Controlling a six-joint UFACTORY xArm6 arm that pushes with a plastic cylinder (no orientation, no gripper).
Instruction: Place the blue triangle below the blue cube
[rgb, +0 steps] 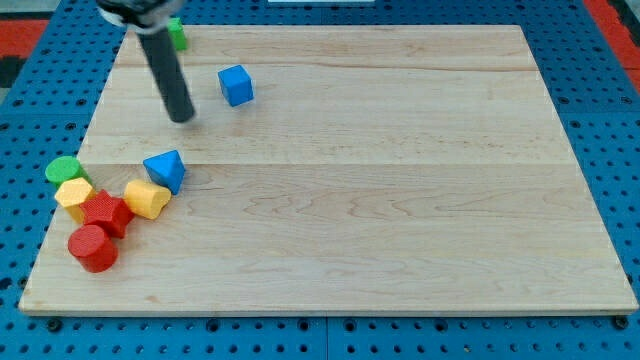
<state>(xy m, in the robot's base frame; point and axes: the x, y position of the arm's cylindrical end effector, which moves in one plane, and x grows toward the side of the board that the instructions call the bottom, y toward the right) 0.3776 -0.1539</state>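
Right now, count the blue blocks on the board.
2: the blue cube near the view's top, right of my tip; the blue triangle lower left, touching a yellow block.

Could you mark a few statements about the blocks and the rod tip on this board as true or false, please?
1. My tip is touching the blue triangle. False: it stands apart, above the triangle in the view.
2. The blue cube lies toward the view's right of my tip. True.
3. The blue triangle already sits directly below the blue cube. False: it lies lower, but off toward the view's left.
4. A yellow block sits right beside the blue triangle, on its lower side. True.
5. The red cylinder is at the view's top right. False: it is near the bottom left corner.
6. A green block shows at the board's top edge, partly hidden by the rod. True.
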